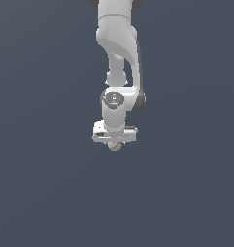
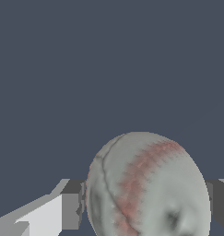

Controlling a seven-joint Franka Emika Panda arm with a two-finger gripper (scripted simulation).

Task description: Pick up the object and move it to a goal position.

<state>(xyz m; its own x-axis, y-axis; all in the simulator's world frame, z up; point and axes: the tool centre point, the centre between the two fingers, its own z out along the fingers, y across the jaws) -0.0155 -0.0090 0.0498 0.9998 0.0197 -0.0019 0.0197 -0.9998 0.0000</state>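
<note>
The object is a small off-white ball with red stitch marks. In the wrist view the ball [image 2: 148, 186] sits between my two fingers, with a grey finger pad [image 2: 71, 205] touching one side and the other pad [image 2: 220, 203] touching the opposite side. In the exterior view the ball [image 1: 115, 145] peeks out just under the gripper [image 1: 115, 144], which hangs straight down from the white arm at the middle of the picture. The gripper is shut on the ball. The ball's lower part is cut off in the wrist view.
A plain dark blue-grey surface [image 1: 41, 193] fills the scene around the arm. No other objects or a goal marker show in either view.
</note>
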